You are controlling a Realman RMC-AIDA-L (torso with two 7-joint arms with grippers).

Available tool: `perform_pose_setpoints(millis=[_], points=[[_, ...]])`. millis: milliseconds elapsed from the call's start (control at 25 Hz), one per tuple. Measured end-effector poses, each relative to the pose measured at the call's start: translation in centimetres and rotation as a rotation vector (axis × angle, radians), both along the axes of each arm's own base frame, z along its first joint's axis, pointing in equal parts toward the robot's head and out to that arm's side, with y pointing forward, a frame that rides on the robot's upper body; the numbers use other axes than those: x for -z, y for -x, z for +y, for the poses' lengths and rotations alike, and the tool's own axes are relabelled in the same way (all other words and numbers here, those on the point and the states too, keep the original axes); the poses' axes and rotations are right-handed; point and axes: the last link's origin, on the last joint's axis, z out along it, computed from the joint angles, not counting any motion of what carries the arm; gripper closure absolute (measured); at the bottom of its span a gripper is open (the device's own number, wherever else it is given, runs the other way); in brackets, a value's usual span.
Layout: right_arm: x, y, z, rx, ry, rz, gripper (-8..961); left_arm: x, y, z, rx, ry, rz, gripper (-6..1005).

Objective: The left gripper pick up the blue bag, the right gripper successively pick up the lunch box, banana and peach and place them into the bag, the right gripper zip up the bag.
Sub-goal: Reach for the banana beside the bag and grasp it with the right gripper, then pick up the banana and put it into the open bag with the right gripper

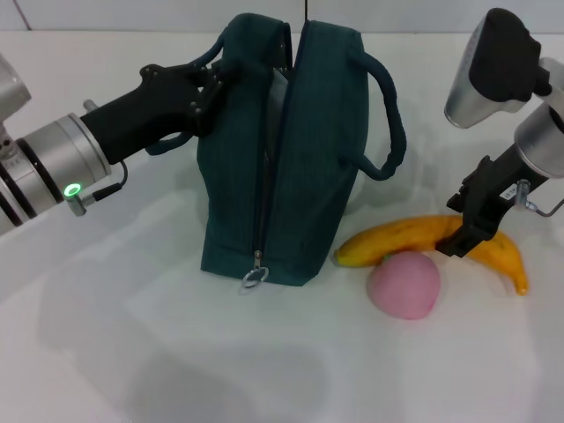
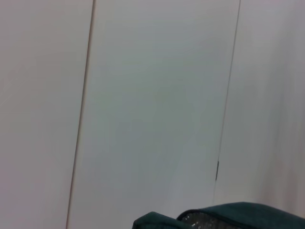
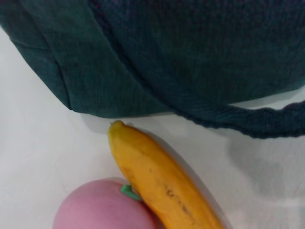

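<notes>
Currently, right gripper [image 1: 467, 231]: black fingers open over the curved yellow banana [image 1: 414, 238].
Left gripper [image 1: 204, 92]: clamped on the upright dark blue fabric bag [image 1: 291, 159], by its near handle.
Round pink peach [image 1: 404, 284]: on white table [image 1: 132, 335], touching banana.

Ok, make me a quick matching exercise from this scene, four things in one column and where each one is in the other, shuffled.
Things:
1. blue bag
2. banana
3. peach
4. left gripper

Places:
A. at the bag's upper left edge
B. lying on the table under the right gripper
C. standing upright mid-table, zipper open
D. in front of the banana, touching it

Pairs: 1-C, 2-B, 3-D, 4-A
</notes>
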Motion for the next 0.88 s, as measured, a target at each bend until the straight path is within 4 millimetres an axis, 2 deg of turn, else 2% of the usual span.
perform_pose_setpoints(millis=[480,800,880], points=[[0.93,-0.08,-0.24,-0.015,0.025,-0.016,374,0.00,-0.34,0.23,0.005,-0.004,-0.008,958],[0.62,-0.30,0.22,-0.011,-0.017,0.016,395,-0.08,-0.28,0.24,0.007,-0.016,-0.006,957],[-0.06,-0.32,0.68,0.013,-0.054,0.060,493,-0.10,-0.24,0.22,0.005,-0.016,-0.006,957]])
